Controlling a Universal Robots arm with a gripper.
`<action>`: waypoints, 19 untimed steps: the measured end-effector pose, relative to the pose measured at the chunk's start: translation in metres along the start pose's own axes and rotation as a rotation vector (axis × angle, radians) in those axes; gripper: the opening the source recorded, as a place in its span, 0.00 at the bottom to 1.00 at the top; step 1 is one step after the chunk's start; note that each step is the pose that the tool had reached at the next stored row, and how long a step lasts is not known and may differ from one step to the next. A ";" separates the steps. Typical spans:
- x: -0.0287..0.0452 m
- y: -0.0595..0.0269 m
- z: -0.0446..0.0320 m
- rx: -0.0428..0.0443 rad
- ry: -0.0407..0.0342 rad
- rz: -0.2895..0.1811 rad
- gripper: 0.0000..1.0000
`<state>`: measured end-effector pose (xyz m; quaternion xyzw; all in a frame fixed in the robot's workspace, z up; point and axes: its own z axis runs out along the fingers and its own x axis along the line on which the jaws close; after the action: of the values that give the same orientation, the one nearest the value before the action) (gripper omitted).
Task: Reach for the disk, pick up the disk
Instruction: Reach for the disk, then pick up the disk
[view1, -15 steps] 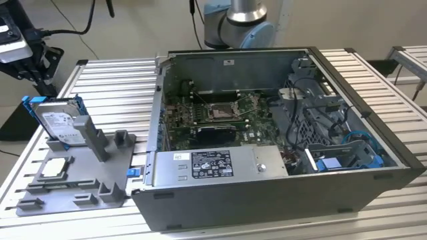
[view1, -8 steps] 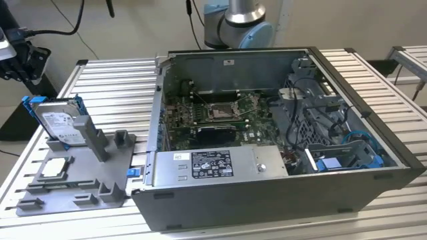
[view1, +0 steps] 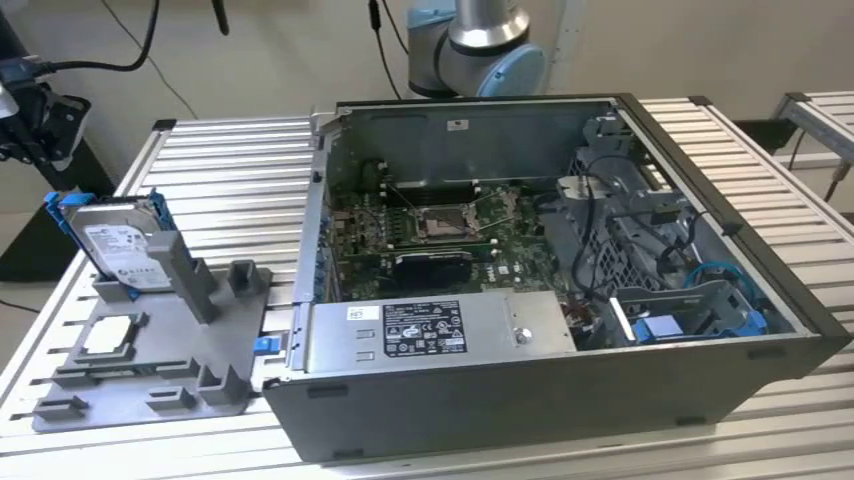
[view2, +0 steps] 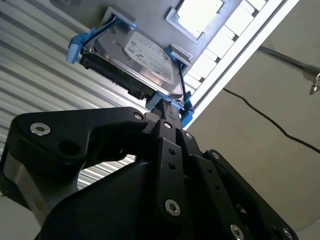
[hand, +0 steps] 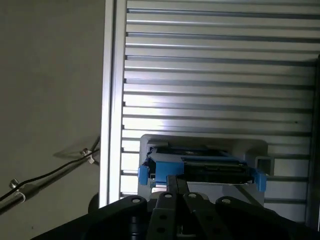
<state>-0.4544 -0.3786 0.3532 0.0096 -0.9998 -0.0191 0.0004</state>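
Half the job at most is looking done here, and probably less.

Starting at the exterior view's left: the disk (view1: 118, 245) is standing on edge in a slot at the far end of a grey holder (view1: 200, 370). Its white label is facing the near side and its blue bracket is wrapping around the edges. Just nearer than that, a small silver chip (view1: 114, 335) is lying flat in the same holder, and that's not the target. All of it is sitting on the slatted table (view1: 227, 170).

Moving right, the open computer case (view1: 534, 400) is taking up the middle and right of the table. The arm's base (view1: 478, 45) is poking up behind it on the far side.

In both wrist views the gripper (view2: 169, 111) (hand: 175, 181) is pointing straight at the disk (view2: 145, 57) (hand: 200, 167). Its tips are lining up with a corner of the bracket. I can't tell whether they're actually touching it or just overlapping it from that angle. The fingers look to be pressed together, with nothing pinched between them.

So my read is that the reach is underway and aimed right. The disk is sitting fully in its slot, nothing is gripping it, and it isn't getting lifted. The grab and the pick-up both aren't done yet.
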 end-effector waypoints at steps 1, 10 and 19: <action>0.0000 0.0000 0.0000 0.0000 0.0000 0.000 0.00; 0.0003 0.0000 0.0000 0.0000 0.0005 -0.013 0.00; 0.0002 0.0000 0.0001 0.0000 0.0063 -0.166 0.00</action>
<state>-0.4546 -0.3785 0.3531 0.0924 -0.9955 -0.0190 0.0020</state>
